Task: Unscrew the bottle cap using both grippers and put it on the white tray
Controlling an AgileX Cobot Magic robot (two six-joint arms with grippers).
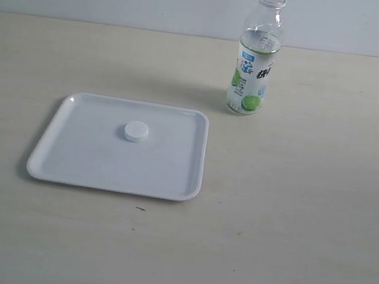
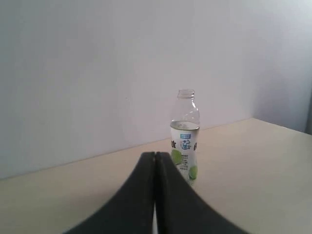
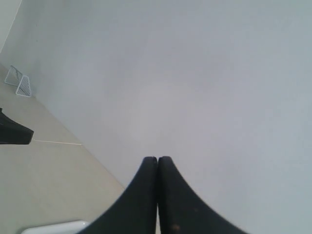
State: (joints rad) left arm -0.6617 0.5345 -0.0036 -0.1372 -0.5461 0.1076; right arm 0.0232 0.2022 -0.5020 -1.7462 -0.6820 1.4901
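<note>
The bottle cap [image 1: 135,131], a small white disc, lies flat on the white tray [image 1: 78,160] a little above the tray's middle. The bottle [image 1: 256,55] stands upright and uncapped on the table beyond the tray's right corner; it also shows in the left wrist view as the bottle [image 2: 185,136], some way ahead of the jaws. My left gripper [image 2: 155,155] is shut with nothing in it. My right gripper [image 3: 157,159] is shut and empty too, facing a bare wall. Neither arm appears in the exterior view.
The beige table [image 1: 306,225] meets a pale wall at the back. In the right wrist view a white tray corner [image 3: 53,227] shows low down, a dark object [image 3: 14,132] sits at one edge, and a white wire rack [image 3: 20,83] stands far off.
</note>
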